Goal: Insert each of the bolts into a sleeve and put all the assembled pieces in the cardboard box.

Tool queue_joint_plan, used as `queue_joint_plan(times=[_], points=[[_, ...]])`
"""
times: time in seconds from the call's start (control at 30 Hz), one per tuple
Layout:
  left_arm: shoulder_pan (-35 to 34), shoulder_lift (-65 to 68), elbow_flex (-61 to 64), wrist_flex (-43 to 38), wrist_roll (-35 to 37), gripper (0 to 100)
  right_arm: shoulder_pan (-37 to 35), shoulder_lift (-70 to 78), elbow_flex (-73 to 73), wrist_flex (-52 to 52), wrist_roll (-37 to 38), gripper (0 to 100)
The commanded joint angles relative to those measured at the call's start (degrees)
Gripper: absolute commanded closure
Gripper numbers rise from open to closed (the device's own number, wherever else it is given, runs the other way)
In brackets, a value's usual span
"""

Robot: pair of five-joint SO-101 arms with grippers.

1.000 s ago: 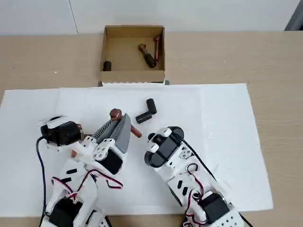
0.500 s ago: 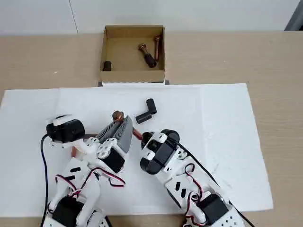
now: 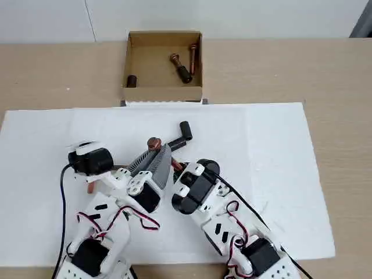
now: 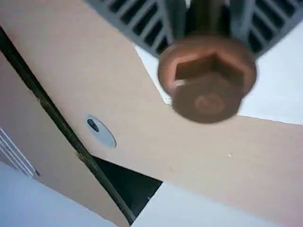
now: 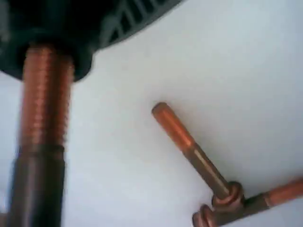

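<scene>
My left gripper (image 3: 156, 154) is clenched on a copper bolt (image 4: 207, 78). Its hexagonal head stands out past the grey ribbed fingers (image 4: 137, 16). In the high view this bolt is held over the white paper (image 3: 279, 174), and its shaft runs toward 4 o'clock, where my right arm (image 3: 195, 185) is just beside. Of my right gripper I cannot tell the state. A black sleeve (image 3: 177, 143) lies at 3 o'clock from the bolt head, a second sleeve (image 3: 185, 128) at 2 o'clock. The cardboard box (image 3: 164, 93) stands at 12 o'clock and holds boxed bolts (image 3: 192, 55) and a loose sleeve (image 3: 132, 81).
</scene>
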Motion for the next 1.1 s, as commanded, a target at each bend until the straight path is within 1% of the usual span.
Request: queue_joint_plan(times=[0.0,0.07,0.17,0.33,0.43,0.53,0.6,0.67,0.73,0.83,0.93,1.07], points=[[2.5,-0.5,0.0,0.2,-0.4,100,-0.7,-0.5,-1.7,-1.7,0.6,99.6],[4.8,-0.5,0.1,2.7,-3.9,100,-0.7,-0.5,-1.7,-1.7,0.8,99.6],[7.0,-0.5,0.3,6.4,-6.9,100,-0.7,-0.5,-1.7,-1.7,3.0,99.6],[8.4,-0.5,0.4,10.4,-15.1,100,-0.7,-0.5,-1.7,-1.7,3.3,99.6],[8.3,-0.5,0.4,11.8,-18.2,100,-0.7,-0.5,-1.7,-1.7,3.3,99.6],[8.0,-0.5,0.4,12.6,-19.7,98,-0.7,-0.5,-1.7,-1.7,3.3,99.6],[7.7,-0.5,0.4,13.3,-19.8,92,-0.7,-0.5,-1.7,-1.7,3.3,99.6],[6.2,-0.5,0.4,13.4,-19.8,85,-0.7,-0.5,-1.7,-1.7,3.3,99.6],[4.3,-0.5,0.4,13.3,-20.3,80,-0.7,-0.5,-1.7,-1.7,3.3,99.6],[1.8,-0.5,0.2,13.3,-22.7,79,-0.5,-0.5,-1.7,-1.7,3.3,99.6],[-0.1,-0.5,0.0,13.1,-23.2,79,-0.5,-0.5,-1.5,-1.7,3.3,99.6],[-0.9,-0.5,-3.5,13.4,-23.1,79,-0.5,-0.5,-1.2,-1.7,3.3,99.6]])
